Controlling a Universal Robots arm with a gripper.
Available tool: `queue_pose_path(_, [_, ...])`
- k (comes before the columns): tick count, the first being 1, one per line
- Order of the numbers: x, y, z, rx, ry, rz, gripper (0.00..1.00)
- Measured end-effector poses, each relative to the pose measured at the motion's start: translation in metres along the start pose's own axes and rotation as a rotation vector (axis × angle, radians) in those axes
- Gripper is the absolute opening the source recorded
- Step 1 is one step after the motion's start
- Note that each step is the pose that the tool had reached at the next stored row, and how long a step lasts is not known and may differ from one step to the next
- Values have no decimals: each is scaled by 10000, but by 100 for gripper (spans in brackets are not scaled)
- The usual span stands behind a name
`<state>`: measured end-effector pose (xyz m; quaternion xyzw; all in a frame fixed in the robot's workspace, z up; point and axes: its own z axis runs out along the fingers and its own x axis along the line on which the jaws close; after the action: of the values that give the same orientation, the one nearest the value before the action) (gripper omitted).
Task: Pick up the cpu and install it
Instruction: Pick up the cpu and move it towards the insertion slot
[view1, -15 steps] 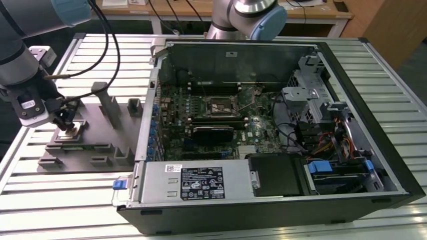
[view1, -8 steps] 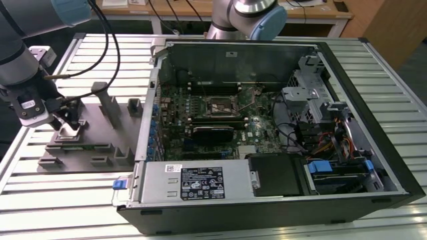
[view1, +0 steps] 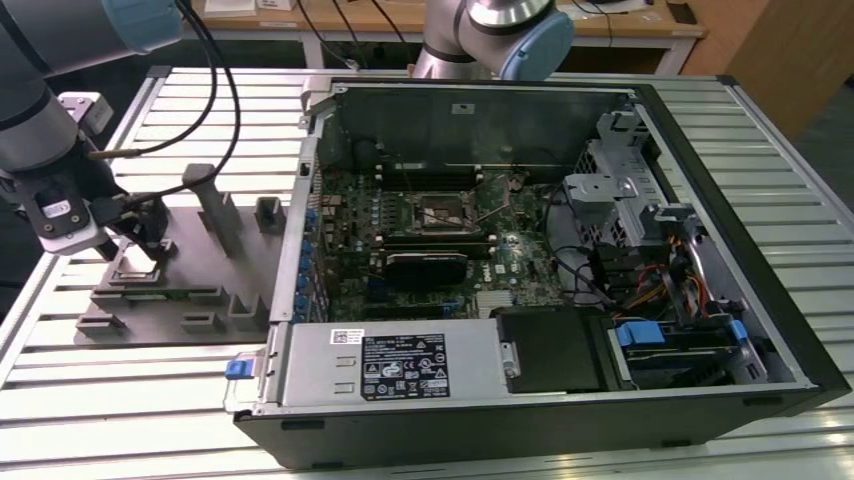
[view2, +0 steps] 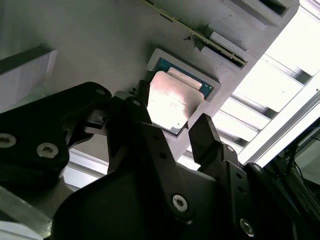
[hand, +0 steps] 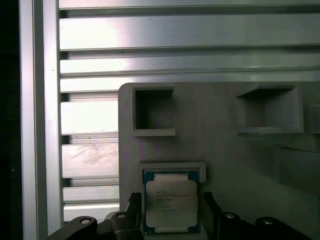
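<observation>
The cpu (hand: 170, 206), a flat square chip with a silvery top, lies in a shallow pocket of the grey fixture tray (hand: 215, 125). In the second wrist view the cpu (view2: 172, 102) shows between two black fingers. My gripper (view2: 172, 111) is open and straddles the chip, one fingertip close to each of two opposite edges. In the exterior view the gripper (view1: 130, 248) hangs low over the tray (view1: 200, 300) at the exterior view's left, with the cpu (view1: 138, 266) just under it. The chip still rests flat in its pocket.
An open computer case (view1: 561, 400) fills the exterior view's right, with the motherboard socket (view1: 447, 212) in the middle and a black heatsink block (view1: 427, 266) below it. Upright posts (view1: 214, 205) rise from the tray. A slatted metal table (view1: 134, 420) lies underneath.
</observation>
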<state>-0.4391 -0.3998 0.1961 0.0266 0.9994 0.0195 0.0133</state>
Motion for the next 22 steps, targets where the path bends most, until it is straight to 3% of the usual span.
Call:
queue_pose_path(8, [11,-2,34,-5,-117,-6,59])
queue_pose_path(22, [24,-6,75,-5,-128,-6,59])
